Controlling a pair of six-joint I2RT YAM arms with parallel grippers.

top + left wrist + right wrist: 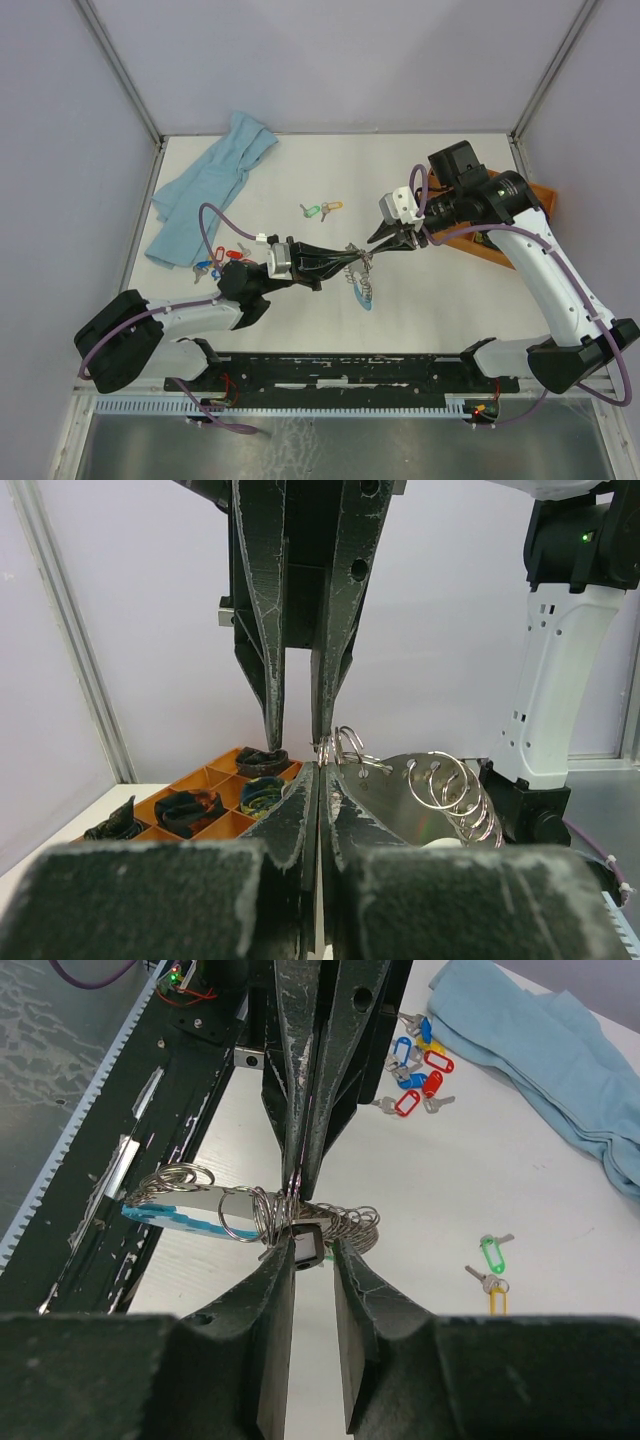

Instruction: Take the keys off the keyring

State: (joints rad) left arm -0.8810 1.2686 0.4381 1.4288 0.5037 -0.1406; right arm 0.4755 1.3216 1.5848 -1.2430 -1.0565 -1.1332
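Both arm bases sit nearest in the top view, the keyring (360, 272) hanging between them; left gripper (320, 770) clamps it fully shut; right gripper (310, 1250), part-closed, pinches nothing, its fingertips just at the keyring, which hasty pulling could jerk free.

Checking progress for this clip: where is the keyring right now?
In the top external view the keyring hangs above the table's middle, held by the left end effector alone, just beside the right end effector, with its light blue stretch drooping toward the near edge.
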